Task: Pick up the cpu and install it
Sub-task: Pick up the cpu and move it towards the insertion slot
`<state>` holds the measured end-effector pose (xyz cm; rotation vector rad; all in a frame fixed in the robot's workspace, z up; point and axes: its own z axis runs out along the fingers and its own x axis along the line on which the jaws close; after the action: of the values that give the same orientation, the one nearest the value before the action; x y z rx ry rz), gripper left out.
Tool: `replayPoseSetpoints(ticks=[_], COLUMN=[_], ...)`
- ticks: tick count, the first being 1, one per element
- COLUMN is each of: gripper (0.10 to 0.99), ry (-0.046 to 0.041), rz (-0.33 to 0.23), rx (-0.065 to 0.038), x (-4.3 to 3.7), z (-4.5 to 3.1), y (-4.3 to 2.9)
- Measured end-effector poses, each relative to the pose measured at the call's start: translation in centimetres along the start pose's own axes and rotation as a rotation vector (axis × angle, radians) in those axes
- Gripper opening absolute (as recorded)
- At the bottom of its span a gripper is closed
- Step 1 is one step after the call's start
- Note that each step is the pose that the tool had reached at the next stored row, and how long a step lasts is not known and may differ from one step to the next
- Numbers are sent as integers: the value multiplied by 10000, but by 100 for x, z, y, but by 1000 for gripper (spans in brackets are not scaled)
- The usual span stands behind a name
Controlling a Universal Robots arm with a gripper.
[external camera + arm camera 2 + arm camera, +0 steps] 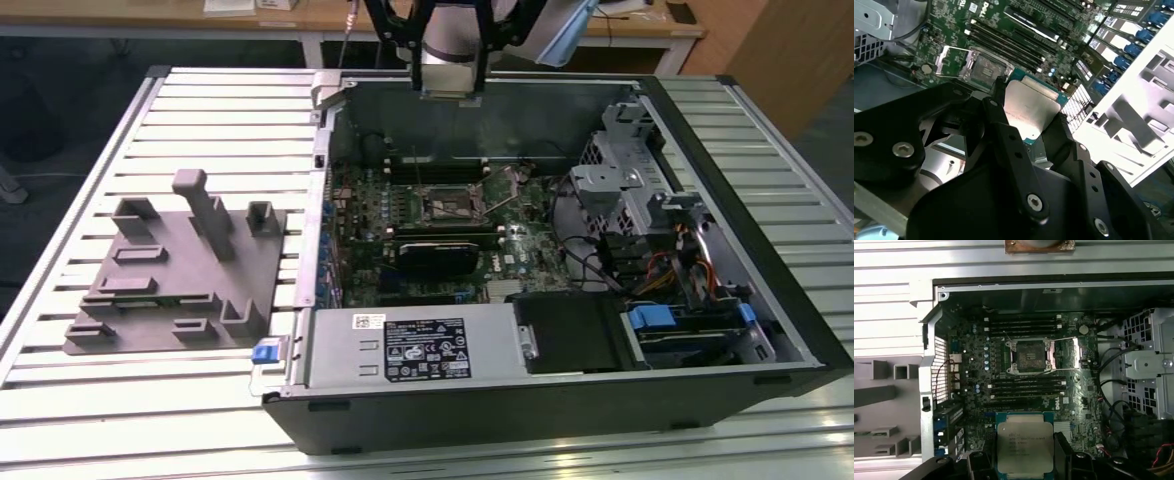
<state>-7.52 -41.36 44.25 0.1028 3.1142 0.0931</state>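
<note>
— Where is the cpu (1024, 440) sitting?

— It is hanging in the gripper (1023, 460), whose fingers (1004, 132) are clamping its opposite edges. It is hovering over the motherboard (974, 390) inside the opened computer case (561, 410), clear of the empty socket (1028, 356).

— What is threatening the install?

— Probably misalignment: a chip that is tilting or going down rotated could bend the socket's pins.

An open computer case (534, 420) is laid on a slatted table (80, 200), with a grey fixture (174, 270) set beside it on the exterior view's left. Inside, a motherboard (360, 230) is seen, its socket (447, 198) flanked by memory slots (1024, 387). A power supply (414, 345) and a drive cage (641, 190) are mounted alongside.
</note>
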Motion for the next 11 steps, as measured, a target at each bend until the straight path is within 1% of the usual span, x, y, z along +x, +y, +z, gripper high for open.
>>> replayPoseSetpoints(ticks=[5,7,11], gripper=[541,541,541], ry=[0,-1,0], rz=[-1,-1,-1], rx=[-1,-1,0], x=[-112,-140,-184], z=[8,32,104], y=[7,7,6])
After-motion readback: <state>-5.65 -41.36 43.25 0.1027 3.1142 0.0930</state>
